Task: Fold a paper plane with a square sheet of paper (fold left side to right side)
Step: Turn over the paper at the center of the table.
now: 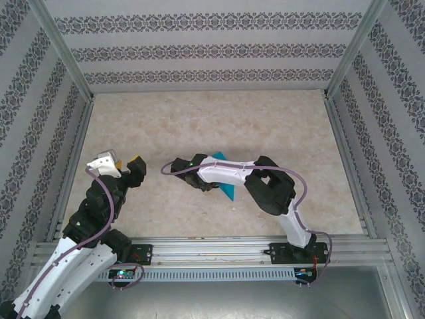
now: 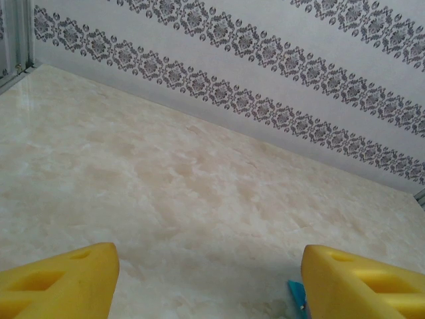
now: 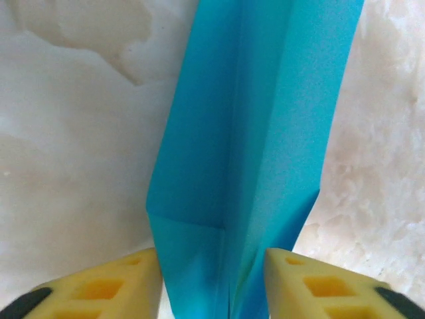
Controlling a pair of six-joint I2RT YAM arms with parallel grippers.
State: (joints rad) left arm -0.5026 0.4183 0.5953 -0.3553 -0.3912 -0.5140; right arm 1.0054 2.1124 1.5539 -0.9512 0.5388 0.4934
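The teal-blue sheet of paper (image 3: 246, 133) is creased into a narrow strip with a long centre fold and a cross crease near my fingers. My right gripper (image 3: 212, 282) is opening around it, one yellow finger on each side of the strip. From above, the paper (image 1: 230, 192) pokes out on both sides of the right arm, low over the table with the right gripper (image 1: 206, 183) on it. My left gripper (image 1: 129, 162) hovers to the left, open and holding nothing. In the left wrist view the left gripper (image 2: 211, 269) faces bare table, and a teal corner of the paper (image 2: 295, 292) peeks beside its right finger.
The beige marbled table (image 1: 212, 126) is walled by patterned panels on three sides with metal rails along the edges. The right arm's cable (image 1: 300, 193) loops near its elbow.
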